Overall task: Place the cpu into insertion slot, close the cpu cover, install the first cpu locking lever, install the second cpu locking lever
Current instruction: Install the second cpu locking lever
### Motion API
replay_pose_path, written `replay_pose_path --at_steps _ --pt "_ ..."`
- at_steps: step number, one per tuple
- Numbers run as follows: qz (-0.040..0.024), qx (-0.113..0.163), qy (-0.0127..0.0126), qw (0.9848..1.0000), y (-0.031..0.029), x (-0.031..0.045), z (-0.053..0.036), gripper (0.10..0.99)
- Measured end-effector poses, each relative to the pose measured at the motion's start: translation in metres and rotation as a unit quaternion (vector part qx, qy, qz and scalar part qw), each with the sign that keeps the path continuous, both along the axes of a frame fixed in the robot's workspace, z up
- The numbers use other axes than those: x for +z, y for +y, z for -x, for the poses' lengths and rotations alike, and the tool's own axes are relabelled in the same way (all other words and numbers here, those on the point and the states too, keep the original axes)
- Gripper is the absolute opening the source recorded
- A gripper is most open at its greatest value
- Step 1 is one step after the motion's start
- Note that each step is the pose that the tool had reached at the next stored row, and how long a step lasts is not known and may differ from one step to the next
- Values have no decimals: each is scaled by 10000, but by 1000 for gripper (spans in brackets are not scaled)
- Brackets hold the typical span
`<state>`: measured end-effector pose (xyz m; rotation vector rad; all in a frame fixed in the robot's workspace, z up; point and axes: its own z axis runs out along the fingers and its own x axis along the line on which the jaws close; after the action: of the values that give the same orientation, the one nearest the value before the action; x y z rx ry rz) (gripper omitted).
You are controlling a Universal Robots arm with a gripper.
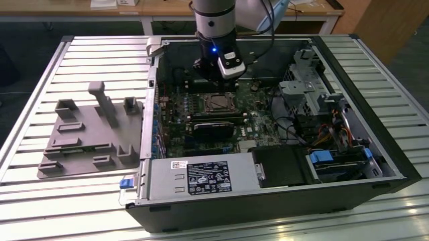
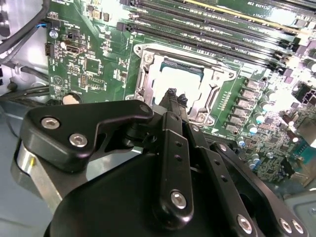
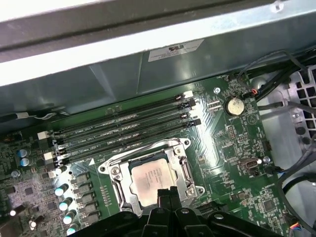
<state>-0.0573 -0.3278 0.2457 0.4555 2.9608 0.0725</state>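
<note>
The cpu (image 3: 150, 178) lies flat in the insertion slot (image 3: 114, 171) on the green board, its pale silver top facing up. The cpu cover (image 3: 178, 150) rests as a silvery frame around the chip. My gripper (image 3: 167, 193) hovers just above the socket's edge with its fingertips (image 2: 171, 93) together and nothing between them. In the second wrist view the cpu (image 2: 181, 78) shows through the cover (image 2: 148, 58) just beyond the fingertips. In the exterior view the gripper (image 1: 218, 89) hangs over the slot (image 1: 218, 103) inside the open computer case. I cannot make out how the locking levers stand.
Long black memory slots (image 3: 123, 131) run beside the socket. A black heatsink-like block (image 1: 213, 129) sits on the board nearer the power supply (image 1: 201, 178). Drive cage and cables (image 1: 322, 110) fill the exterior view's right. A grey fixture (image 1: 87, 133) stands outside the case.
</note>
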Motion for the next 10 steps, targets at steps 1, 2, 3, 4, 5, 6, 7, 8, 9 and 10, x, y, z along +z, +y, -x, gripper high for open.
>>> replay_pose_path --at_steps 1,2,3,4,5,6,7,8,9,10 --pt "0 0 0 10000 0 14 0 102" --pt "0 0 0 10000 0 28 0 102" --pt "0 0 0 10000 0 43 0 102" --pt "0 0 0 10000 0 48 0 102" --pt "-1 0 -1 10000 0 47 0 102" --pt "-1 0 -1 10000 0 47 0 102" --pt "-1 0 -1 10000 0 47 0 102" --pt "0 1 0 10000 -5 49 0 102" --pt "0 0 0 10000 -15 49 0 102" --pt "0 0 0 10000 -27 49 0 102"
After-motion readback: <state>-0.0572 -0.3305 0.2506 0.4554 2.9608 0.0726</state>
